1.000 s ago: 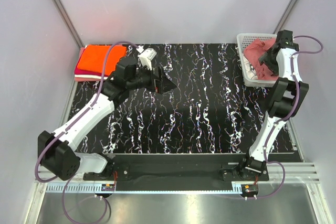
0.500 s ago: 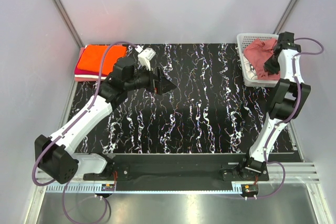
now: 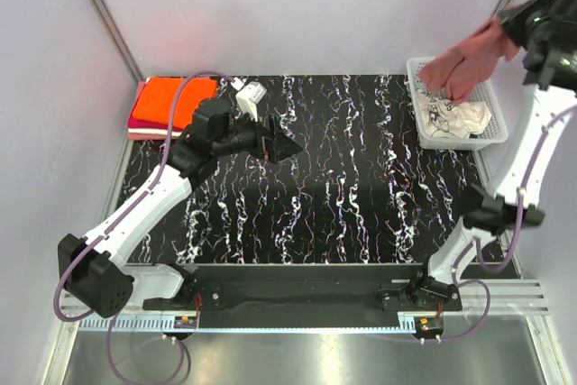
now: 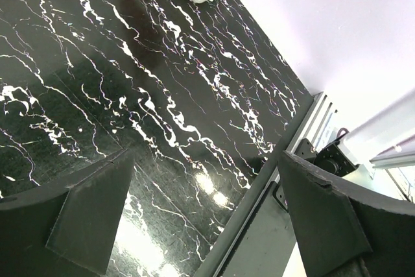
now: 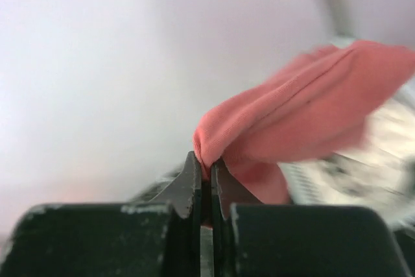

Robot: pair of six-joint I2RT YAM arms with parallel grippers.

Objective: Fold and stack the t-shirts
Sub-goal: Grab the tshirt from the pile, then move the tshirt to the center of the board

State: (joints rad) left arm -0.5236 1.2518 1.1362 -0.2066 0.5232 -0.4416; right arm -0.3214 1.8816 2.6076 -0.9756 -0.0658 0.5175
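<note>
My right gripper (image 3: 514, 26) is raised high at the back right, shut on a fold of the dusty rose-red t-shirt (image 3: 464, 59); the cloth trails down toward the white mesh basket (image 3: 498, 130). The right wrist view shows the two fingers pinched on that rose-red t-shirt (image 5: 305, 118). A white t-shirt with black print (image 3: 455, 116) lies crumpled in the basket. Folded orange (image 3: 171, 96) and magenta (image 3: 137, 120) t-shirts are stacked at the back left corner. My left gripper (image 3: 287, 145) hovers open over the left middle of the table, with nothing between its fingers (image 4: 97, 215).
The table is black with white veins (image 3: 361, 178). Pale walls close it in on the back and both sides. A metal rail (image 4: 259, 225) runs along the near edge by the arm bases.
My right gripper shut on the rose-red t-shirt in the basket and swung up and back, lifting it out. That uncovered the white printed t-shirt. The left arm barely moved.
</note>
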